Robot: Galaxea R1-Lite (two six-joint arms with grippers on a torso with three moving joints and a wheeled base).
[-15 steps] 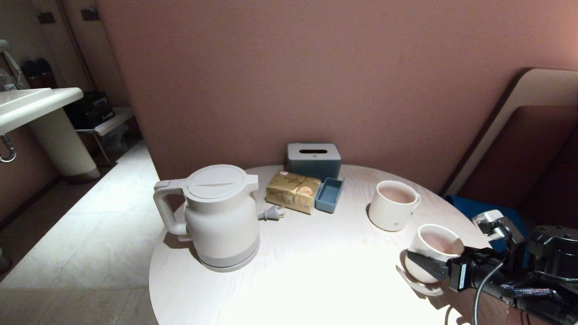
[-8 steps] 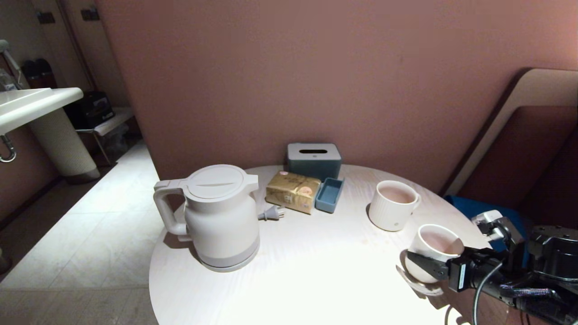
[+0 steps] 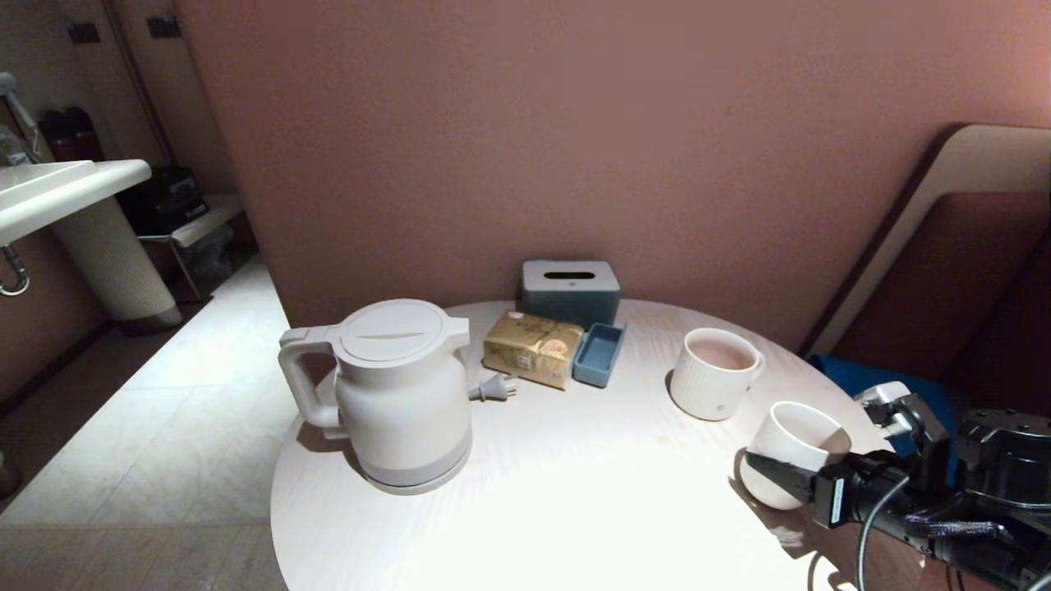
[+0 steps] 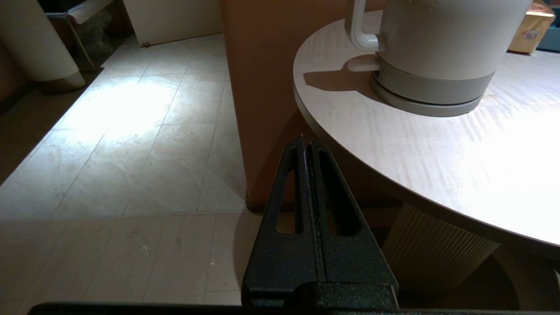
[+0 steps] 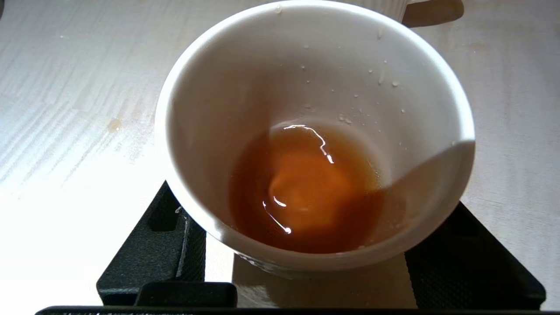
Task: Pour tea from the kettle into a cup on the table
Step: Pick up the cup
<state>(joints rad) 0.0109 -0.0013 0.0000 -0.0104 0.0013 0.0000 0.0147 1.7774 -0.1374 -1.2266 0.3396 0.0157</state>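
Glazed cup (image 3: 784,455): plain white, handleless, flaring toward the rim, tilted away from the kettle at the table's right edge.
Tea (image 5: 306,192): clear reddish-brown pool low in the cup, droplets beading the smooth inner wall.
Right tool (image 3: 776,476): matte black, pebbled fingers (image 5: 151,258) pressed on either side of the cup's lower wall, part-closed around it and gripping it.
Kettle (image 3: 394,394): bulky white body, flat round lid, loop handle, grey base band; upright, well left of the cup, its plug (image 3: 493,386) lying just beside it.
Table (image 3: 575,492): round, pale wood-grain top.
Mug (image 3: 713,373): ribbed white, small rim handle, between kettle and cup, nearer the cup.
Left tool (image 4: 308,151): black wedge-shaped fingers pressed flat together, empty, below the table's rim on the kettle's side.
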